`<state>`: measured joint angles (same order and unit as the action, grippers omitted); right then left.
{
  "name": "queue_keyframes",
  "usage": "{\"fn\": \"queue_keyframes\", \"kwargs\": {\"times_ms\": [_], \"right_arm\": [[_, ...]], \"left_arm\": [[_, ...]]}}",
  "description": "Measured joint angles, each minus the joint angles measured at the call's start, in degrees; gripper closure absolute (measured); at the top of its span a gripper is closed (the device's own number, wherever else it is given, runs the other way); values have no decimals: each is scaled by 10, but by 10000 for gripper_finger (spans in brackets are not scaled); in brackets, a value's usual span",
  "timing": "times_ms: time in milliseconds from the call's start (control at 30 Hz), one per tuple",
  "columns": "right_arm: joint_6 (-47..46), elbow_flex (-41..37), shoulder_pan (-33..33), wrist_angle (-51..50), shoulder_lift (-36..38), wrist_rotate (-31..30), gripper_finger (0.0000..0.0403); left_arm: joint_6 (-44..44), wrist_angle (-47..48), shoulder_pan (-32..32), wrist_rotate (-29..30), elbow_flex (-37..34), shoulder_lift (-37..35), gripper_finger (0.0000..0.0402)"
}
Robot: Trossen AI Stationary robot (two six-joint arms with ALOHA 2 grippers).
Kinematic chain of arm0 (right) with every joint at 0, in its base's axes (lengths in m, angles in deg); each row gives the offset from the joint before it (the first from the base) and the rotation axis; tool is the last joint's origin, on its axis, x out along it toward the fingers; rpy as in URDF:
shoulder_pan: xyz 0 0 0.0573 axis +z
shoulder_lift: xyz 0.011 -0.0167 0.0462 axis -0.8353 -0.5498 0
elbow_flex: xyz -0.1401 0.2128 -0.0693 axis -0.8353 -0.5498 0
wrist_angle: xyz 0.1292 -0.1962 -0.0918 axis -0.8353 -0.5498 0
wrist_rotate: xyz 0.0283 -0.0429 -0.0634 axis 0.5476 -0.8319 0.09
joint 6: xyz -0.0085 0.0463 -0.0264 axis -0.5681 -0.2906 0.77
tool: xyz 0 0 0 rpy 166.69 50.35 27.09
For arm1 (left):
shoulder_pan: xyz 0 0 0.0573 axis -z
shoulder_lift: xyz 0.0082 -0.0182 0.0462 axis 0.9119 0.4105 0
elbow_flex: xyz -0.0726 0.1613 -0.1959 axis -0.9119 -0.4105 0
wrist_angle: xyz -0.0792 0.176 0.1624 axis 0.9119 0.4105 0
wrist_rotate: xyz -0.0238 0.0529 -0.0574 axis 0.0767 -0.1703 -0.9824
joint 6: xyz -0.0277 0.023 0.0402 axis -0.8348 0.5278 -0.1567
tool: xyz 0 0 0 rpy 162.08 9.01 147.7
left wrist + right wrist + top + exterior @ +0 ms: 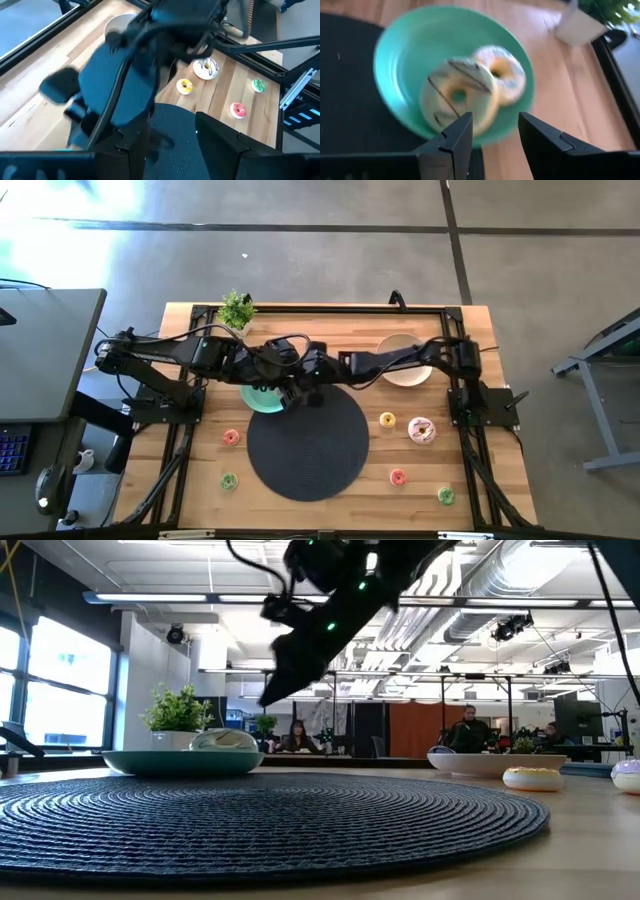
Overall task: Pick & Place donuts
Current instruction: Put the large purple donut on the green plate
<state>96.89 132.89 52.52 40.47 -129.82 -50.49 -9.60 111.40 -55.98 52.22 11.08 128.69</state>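
A larger and a smaller donut lie flat on the mint-green plate [395,55]: a pale green one with dark stripes [457,97] and a white one [500,72] beside it. My right gripper [492,140] hangs open just above the plate's edge, holding nothing. My left gripper [172,145] hovers open over the far-left edge of the dark round mat [307,445], right beside the right arm. A large pink donut [421,430] and tiny yellow [387,420], pink [398,476] and green [445,496] ones lie on the table's right. Tiny pink [231,437] and green [229,480] ones lie on its left.
The beige bowl [405,360] sits at the far right, partly under the right arm. A small potted plant [237,308] stands at the far edge behind the plate. The two arms meet closely over the plate. People sit in the room beyond the table.
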Motion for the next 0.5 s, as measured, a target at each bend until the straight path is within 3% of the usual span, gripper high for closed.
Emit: {"fn": "queue_keyframes", "kwargs": {"times_ms": [167,333,500], "right_arm": [[-4,0,5,-218,75,-23,247],[-52,-18,19,-427,163,34,246],[-108,-102,46,-550,278,98,246]], "left_arm": [[1,-3,0,16,0,0,243],[2,-3,0,21,0,0,243],[0,-8,0,28,-1,16,243]]}}
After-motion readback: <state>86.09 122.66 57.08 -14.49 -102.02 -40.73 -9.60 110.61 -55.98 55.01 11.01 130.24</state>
